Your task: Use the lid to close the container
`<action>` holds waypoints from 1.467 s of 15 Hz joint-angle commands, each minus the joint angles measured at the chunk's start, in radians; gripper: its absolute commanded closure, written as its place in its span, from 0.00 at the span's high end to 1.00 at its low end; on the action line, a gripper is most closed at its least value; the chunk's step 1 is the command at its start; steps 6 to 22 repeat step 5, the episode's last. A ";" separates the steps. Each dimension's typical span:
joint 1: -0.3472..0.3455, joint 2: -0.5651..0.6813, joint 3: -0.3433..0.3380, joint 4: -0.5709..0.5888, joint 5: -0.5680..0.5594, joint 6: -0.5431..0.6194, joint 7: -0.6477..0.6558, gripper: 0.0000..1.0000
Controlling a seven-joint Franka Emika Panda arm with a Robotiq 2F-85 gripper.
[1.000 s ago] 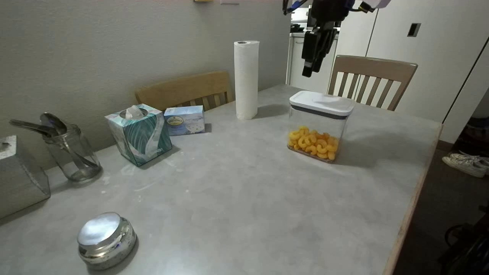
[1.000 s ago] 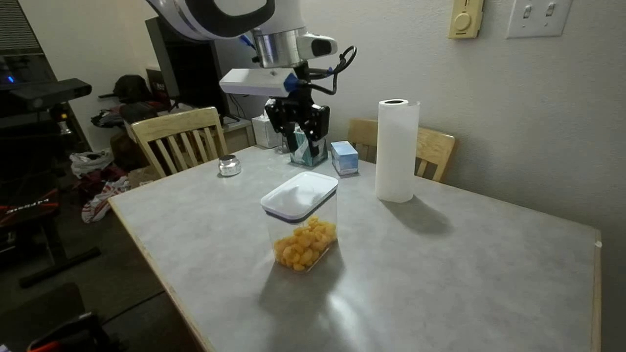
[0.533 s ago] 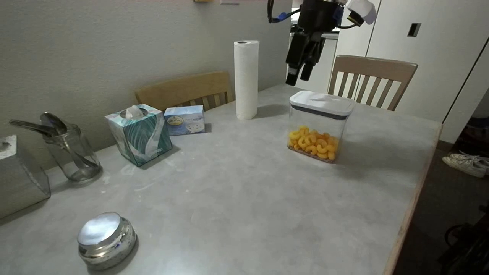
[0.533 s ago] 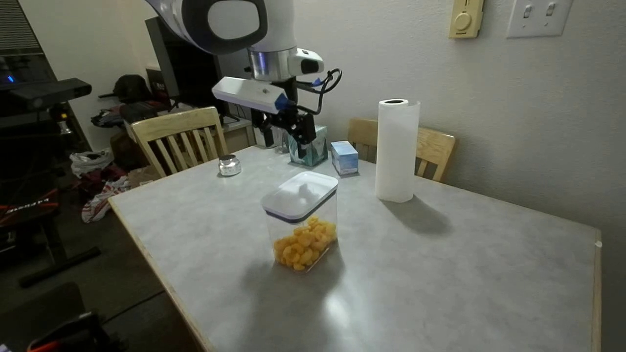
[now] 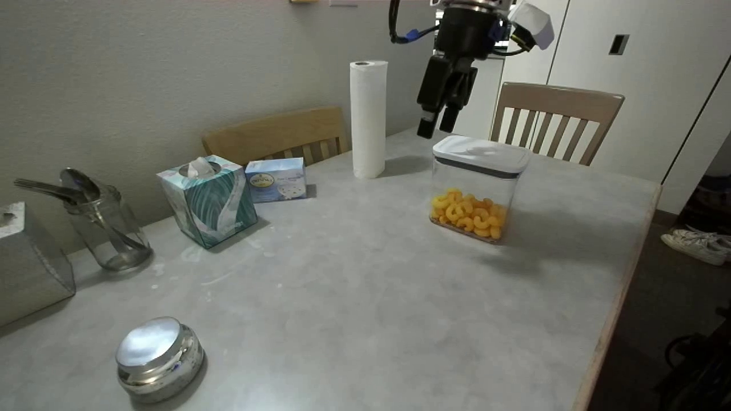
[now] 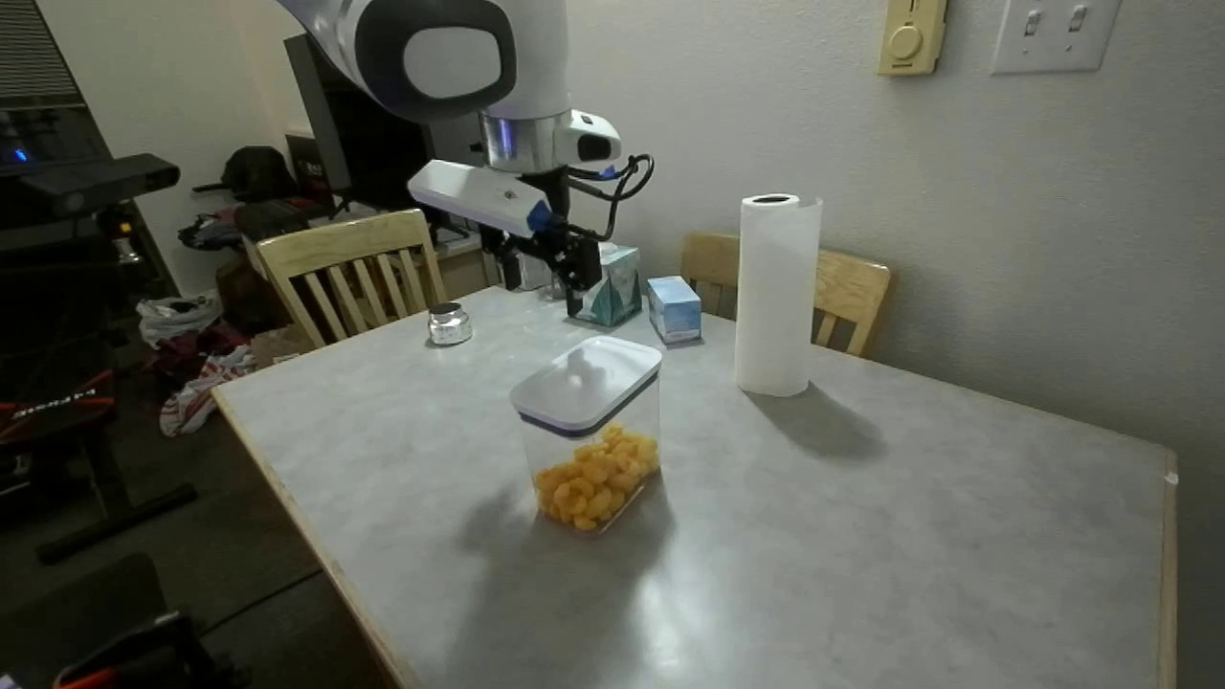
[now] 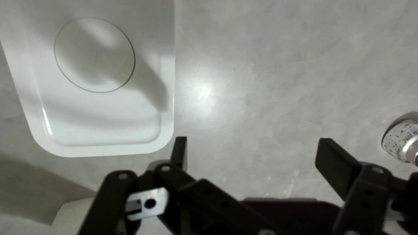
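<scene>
The white lid (image 5: 481, 153) lies flat on top of the clear container (image 5: 469, 212), which stands upright with orange-yellow pieces inside. In an exterior view the lid (image 6: 586, 383) and container (image 6: 598, 478) also show. In the wrist view the lid (image 7: 98, 114) fills the upper left, its round centre piece flush or nearly so, with a shadow across it. My gripper (image 7: 251, 153) is open, with nothing between its fingers, to the right of and below the lid. In both exterior views the gripper (image 5: 437, 127) (image 6: 544, 292) hangs above the lid's height, apart from it.
A paper-towel roll (image 5: 369, 120) stands near the container. A teal tissue box (image 5: 211, 200), a blue box (image 5: 277, 180), a glass jar with cutlery (image 5: 111, 228) and a shiny metal dome (image 5: 159, 359) stand farther along the table (image 5: 342, 285). Chairs stand at the edges.
My gripper has come down and moved to the left in both exterior views, tilting somewhat. Its shadow has shifted over the lid and table. The lid and container have not moved.
</scene>
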 commanded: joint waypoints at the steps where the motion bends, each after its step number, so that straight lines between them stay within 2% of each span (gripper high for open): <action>1: 0.001 0.011 0.004 0.013 0.020 -0.001 -0.011 1.00; 4: 0.001 0.017 0.015 0.025 0.033 0.007 -0.038 1.00; 5: 0.005 0.000 0.002 0.004 0.001 0.000 -0.001 1.00; 22: 0.005 0.000 0.002 0.004 0.001 0.000 -0.001 1.00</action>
